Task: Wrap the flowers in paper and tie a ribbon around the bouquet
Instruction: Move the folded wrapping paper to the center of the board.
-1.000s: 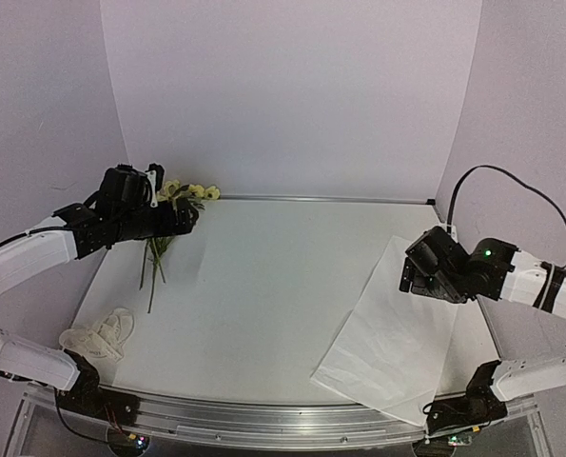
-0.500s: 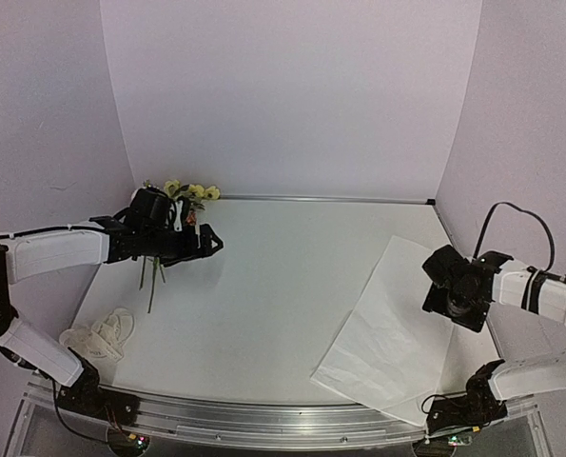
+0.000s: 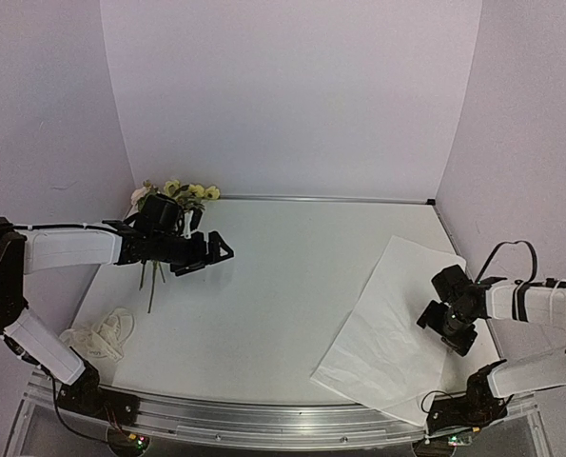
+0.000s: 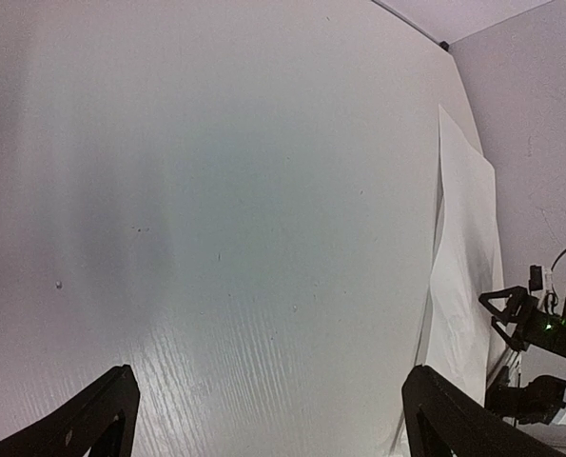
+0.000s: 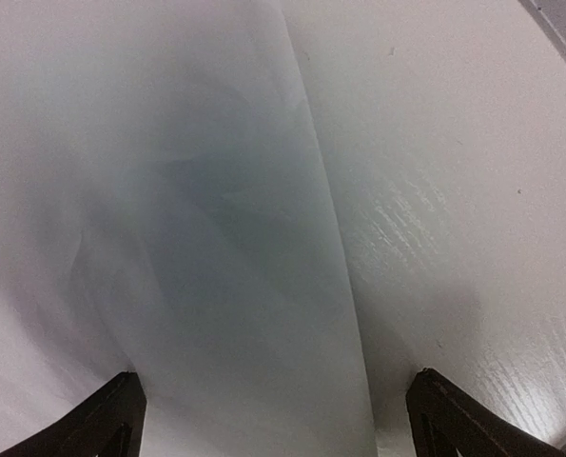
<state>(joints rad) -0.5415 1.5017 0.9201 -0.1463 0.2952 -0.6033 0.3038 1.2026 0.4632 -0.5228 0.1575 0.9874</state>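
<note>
- Left jaws: released, empty, over bare worktop (image 3: 273, 286) just right of the flowers (image 3: 192, 191), which lie in the far-left corner.
- Right jaws: released, empty, low over the paper (image 3: 387, 333), which lies flat at near right.
- The ribbon (image 3: 100, 333) lies heaped at the near-left edge.

The left arm (image 3: 68, 249) stretches out nearly level toward the middle. The left gripper (image 3: 218, 255) points to the right, its fingers (image 4: 102, 424) spread wide with nothing between them. The right arm (image 3: 539, 303) is folded, with the forearm running leftward. The right gripper (image 3: 441, 333) tilts downward, its fingers (image 5: 107, 419) likewise wide apart and empty.
</note>
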